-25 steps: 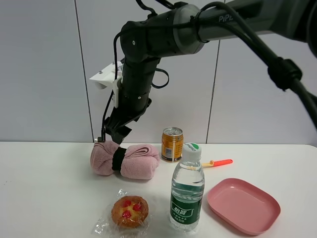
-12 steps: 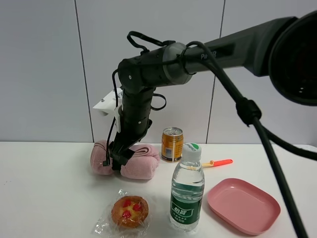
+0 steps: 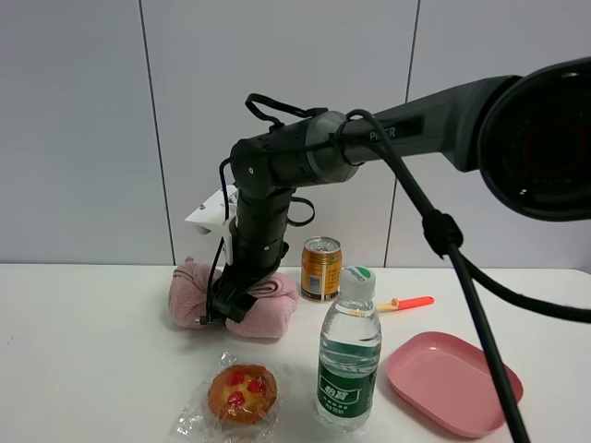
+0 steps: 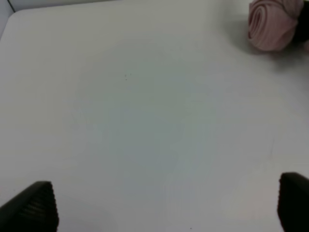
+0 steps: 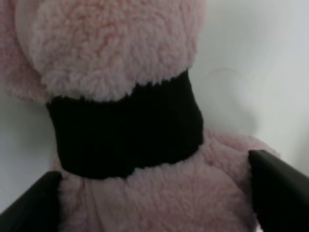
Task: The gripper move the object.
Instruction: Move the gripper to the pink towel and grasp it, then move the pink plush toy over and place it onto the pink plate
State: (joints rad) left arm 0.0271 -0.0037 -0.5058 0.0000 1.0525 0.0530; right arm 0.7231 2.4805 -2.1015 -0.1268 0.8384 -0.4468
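The pink rolled towel [image 3: 275,310], cinched by a black band [image 5: 125,130], lies on the white table [image 3: 83,369] left of centre in the exterior high view, just left of a drink can [image 3: 320,268]. The right gripper [image 3: 220,310] is down at it, jaws spread wide to either side of the roll, beside the band, not closed on it. The left gripper [image 4: 161,203] hangs over bare table, jaws wide apart, holding nothing.
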